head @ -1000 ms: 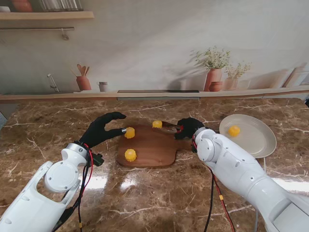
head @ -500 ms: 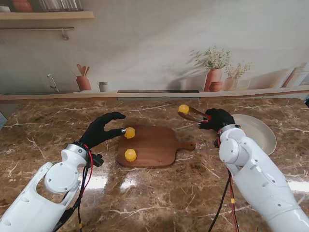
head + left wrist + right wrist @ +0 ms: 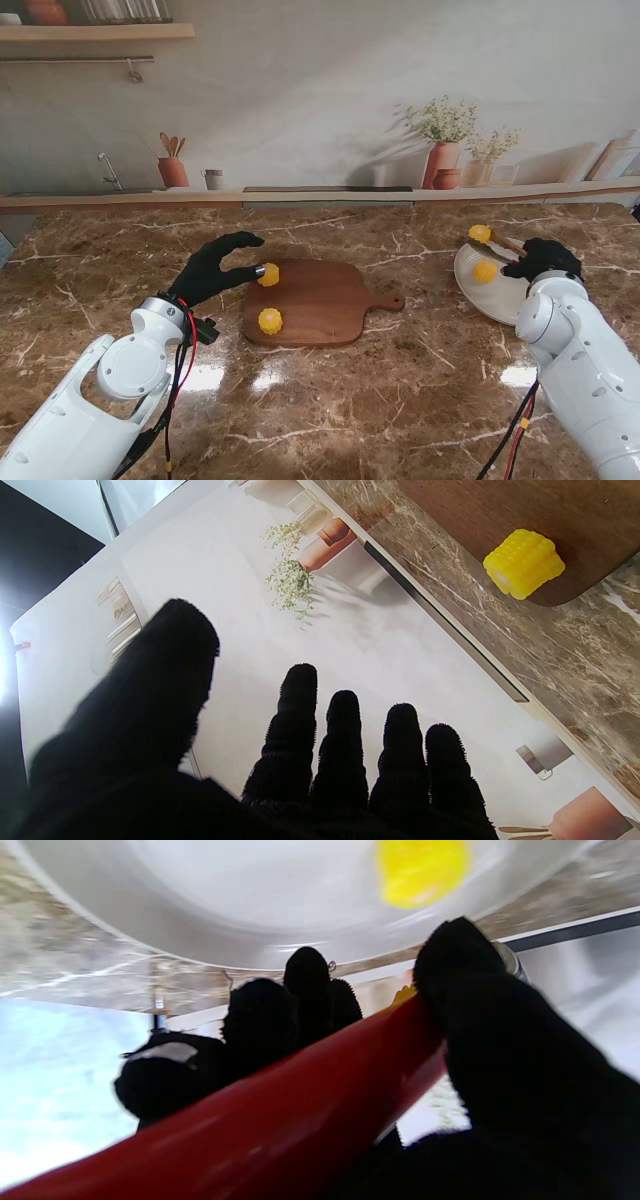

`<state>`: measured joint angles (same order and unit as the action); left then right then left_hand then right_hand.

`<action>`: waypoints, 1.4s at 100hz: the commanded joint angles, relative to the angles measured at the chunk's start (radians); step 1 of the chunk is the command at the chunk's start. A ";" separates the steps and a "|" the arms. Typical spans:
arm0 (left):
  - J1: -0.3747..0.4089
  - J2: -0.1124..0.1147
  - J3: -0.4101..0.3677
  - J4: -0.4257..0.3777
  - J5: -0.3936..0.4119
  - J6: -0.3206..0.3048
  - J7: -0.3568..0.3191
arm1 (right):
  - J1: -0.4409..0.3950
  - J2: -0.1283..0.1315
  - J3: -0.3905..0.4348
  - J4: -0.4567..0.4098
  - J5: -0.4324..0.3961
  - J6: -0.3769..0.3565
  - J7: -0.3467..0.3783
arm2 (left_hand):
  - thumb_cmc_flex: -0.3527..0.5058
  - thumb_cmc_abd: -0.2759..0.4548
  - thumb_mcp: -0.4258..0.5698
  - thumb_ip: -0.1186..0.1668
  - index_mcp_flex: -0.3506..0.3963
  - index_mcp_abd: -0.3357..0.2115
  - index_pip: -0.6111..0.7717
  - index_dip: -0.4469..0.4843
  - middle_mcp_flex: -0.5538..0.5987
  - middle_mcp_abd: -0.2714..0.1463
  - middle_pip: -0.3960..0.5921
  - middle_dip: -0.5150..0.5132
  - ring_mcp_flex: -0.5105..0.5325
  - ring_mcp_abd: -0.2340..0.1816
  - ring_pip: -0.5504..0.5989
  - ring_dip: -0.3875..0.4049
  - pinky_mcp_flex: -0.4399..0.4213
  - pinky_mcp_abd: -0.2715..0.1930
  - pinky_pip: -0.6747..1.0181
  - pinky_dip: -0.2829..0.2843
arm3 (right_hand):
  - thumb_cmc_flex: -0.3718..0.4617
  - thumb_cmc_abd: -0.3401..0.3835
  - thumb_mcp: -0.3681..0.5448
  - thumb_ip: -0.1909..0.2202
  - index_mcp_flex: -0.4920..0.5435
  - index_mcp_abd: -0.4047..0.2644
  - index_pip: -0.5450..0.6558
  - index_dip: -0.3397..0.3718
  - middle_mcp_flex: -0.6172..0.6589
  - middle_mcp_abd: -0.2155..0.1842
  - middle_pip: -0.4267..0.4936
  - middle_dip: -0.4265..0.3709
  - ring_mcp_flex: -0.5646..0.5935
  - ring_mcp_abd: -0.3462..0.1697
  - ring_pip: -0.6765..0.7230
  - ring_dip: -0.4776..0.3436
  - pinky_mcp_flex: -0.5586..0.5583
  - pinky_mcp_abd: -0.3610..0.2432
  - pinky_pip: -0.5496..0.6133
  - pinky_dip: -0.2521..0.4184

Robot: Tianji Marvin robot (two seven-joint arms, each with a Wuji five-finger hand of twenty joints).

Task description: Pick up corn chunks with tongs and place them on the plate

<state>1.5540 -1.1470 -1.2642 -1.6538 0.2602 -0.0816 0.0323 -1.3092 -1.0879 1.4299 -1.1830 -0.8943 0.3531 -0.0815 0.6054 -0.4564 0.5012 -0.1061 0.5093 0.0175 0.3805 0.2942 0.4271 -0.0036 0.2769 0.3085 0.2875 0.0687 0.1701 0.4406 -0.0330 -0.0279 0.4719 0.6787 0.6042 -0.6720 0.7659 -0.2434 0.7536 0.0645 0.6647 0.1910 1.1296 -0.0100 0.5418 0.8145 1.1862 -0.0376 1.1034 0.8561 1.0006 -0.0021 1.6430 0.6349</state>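
1. The worktop (image 3: 350, 400) is brown marble with pale veins and glossy patches of reflected light.
2. Behind it stands a printed kitchen backdrop (image 3: 330, 110) showing a shelf, potted plants, a jar of utensils and a wall rail.
3. A dark wooden cutting board (image 3: 320, 305) with a short handle lies near the middle of the worktop.
4. Two corn chunks sit on the board: one (image 3: 268, 274) at its far left corner, one (image 3: 270, 320) at its near left edge. Both are bright yellow stubby cylinders with rows of kernels.
5. A white plate (image 3: 490, 295) lies at the right, well apart from the board, with one corn chunk (image 3: 485, 270) on it.
6. The right hand (image 3: 545, 260), in a black glove, is clenched around the tongs (image 3: 498, 240), whose handle looks red in the right wrist view (image 3: 300, 1090).
7. The tong tips grip a fourth corn chunk (image 3: 480, 233) over the plate's far rim.
8. The left hand (image 3: 212, 268), also in a black glove, is beside the board's far left corner with its fingers (image 3: 300, 720) spread and released, holding nothing; the thumb is well higher than the far corn chunk, not touching it.
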 commanded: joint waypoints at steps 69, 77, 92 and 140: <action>-0.011 0.003 0.011 0.000 0.009 0.021 -0.022 | -0.107 0.011 0.070 -0.104 0.003 -0.022 0.026 | -0.012 0.024 -0.038 0.027 0.007 0.005 -0.022 -0.001 -0.026 -0.029 -0.015 -0.011 -0.036 -0.055 -0.035 -0.012 -0.014 -0.059 -0.045 0.015 | -0.065 -0.042 0.129 0.130 0.001 -0.031 -0.260 0.170 -0.053 -0.045 0.053 -0.026 0.007 -0.048 0.045 0.021 0.029 -0.144 0.171 0.009; -0.016 0.004 0.013 0.001 0.008 0.020 -0.028 | -0.149 0.012 0.065 -0.182 -0.007 -0.066 0.051 | -0.012 0.023 -0.038 0.027 0.007 0.003 -0.022 -0.001 -0.026 -0.030 -0.015 -0.011 -0.035 -0.057 -0.035 -0.012 -0.013 -0.059 -0.046 0.015 | -0.077 -0.038 0.136 0.127 0.003 -0.032 -0.261 0.172 -0.050 -0.047 0.051 -0.028 0.009 -0.052 0.045 0.019 0.033 -0.148 0.171 0.007; -0.022 0.005 0.016 0.002 0.006 0.018 -0.034 | -0.209 0.009 0.030 -0.301 0.035 -0.135 0.096 | -0.011 0.025 -0.037 0.028 0.006 0.003 -0.021 -0.001 -0.027 -0.029 -0.015 -0.012 -0.036 -0.057 -0.036 -0.013 -0.014 -0.059 -0.047 0.016 | -0.087 -0.035 0.147 0.131 0.008 -0.028 -0.261 0.175 -0.048 -0.045 0.045 -0.034 0.008 -0.051 0.043 0.017 0.033 -0.151 0.171 0.005; -0.031 0.007 0.019 0.005 -0.003 0.005 -0.049 | -0.173 0.008 -0.262 -0.340 0.221 -0.301 0.189 | -0.013 0.021 -0.034 0.027 0.007 0.004 -0.020 -0.001 -0.027 -0.031 -0.014 -0.013 -0.039 -0.058 -0.037 -0.013 -0.013 -0.059 -0.053 0.017 | -0.133 -0.024 0.124 0.159 -0.007 -0.012 -0.281 0.182 -0.060 -0.046 0.030 -0.066 -0.002 -0.052 0.034 0.017 0.028 -0.153 0.168 0.001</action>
<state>1.5220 -1.1413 -1.2486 -1.6473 0.2580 -0.0726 -0.0143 -1.4924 -1.0584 1.1964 -1.5420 -0.6830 0.0756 0.0806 0.6054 -0.4564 0.5012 -0.1061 0.5094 0.0177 0.3805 0.2942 0.4271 -0.0036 0.2763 0.3084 0.2875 0.0646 0.1701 0.4405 -0.0330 -0.0288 0.4508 0.6798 0.4640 -0.7545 0.8401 -0.1437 0.7525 0.0547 0.3952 0.3595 1.0674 -0.0194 0.5695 0.7622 1.1748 -0.0524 1.1019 0.8562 0.9987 -0.0156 1.6438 0.6332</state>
